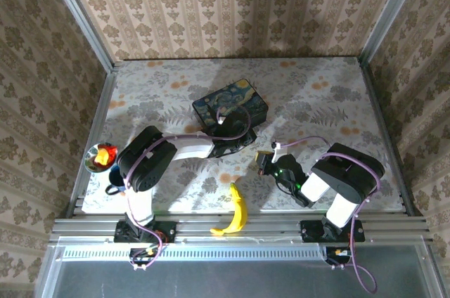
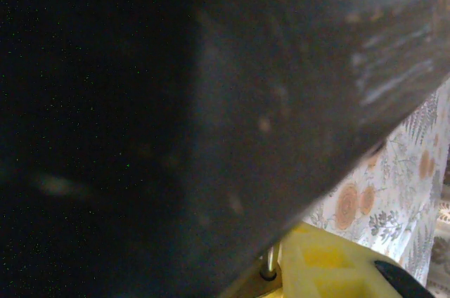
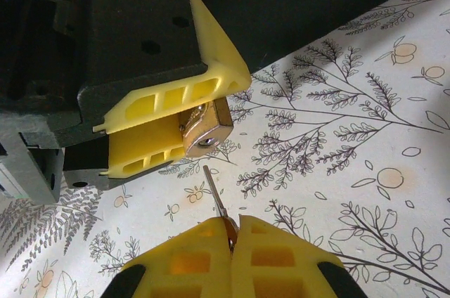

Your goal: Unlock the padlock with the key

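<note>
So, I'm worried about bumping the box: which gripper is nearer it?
Left. The left gripper holds the padlock at the near edge of the box; the right gripper, pinching the key, sits farther off.

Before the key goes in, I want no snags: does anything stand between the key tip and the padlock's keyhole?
Nothing visible does. The key, pinched in the right gripper, points across an open gap at the padlock held in the left gripper.
</note>
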Available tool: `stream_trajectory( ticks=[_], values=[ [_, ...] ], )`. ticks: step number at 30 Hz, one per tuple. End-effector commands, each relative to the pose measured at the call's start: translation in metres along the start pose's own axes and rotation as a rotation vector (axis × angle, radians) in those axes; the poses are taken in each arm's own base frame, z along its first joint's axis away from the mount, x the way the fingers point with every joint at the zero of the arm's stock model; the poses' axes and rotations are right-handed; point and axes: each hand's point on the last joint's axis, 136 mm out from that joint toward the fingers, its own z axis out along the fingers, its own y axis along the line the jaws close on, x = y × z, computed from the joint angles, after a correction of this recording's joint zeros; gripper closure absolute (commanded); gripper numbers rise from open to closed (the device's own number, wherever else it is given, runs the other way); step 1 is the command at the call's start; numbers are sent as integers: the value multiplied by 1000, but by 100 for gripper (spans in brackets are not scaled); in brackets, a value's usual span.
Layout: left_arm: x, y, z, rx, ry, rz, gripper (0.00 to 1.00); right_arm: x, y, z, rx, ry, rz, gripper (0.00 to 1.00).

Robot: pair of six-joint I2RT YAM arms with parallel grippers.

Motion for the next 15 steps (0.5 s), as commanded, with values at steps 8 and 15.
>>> stream_trajectory(
  ticks=[8,15],
  values=[
    [6,-13,-6,67,44,-69,100,-10,4,5,-16,-32,-1,100],
    [6,-14,-7,76,40,-73,100,-11,4,7,-16,-33,-2,100]
  ],
)
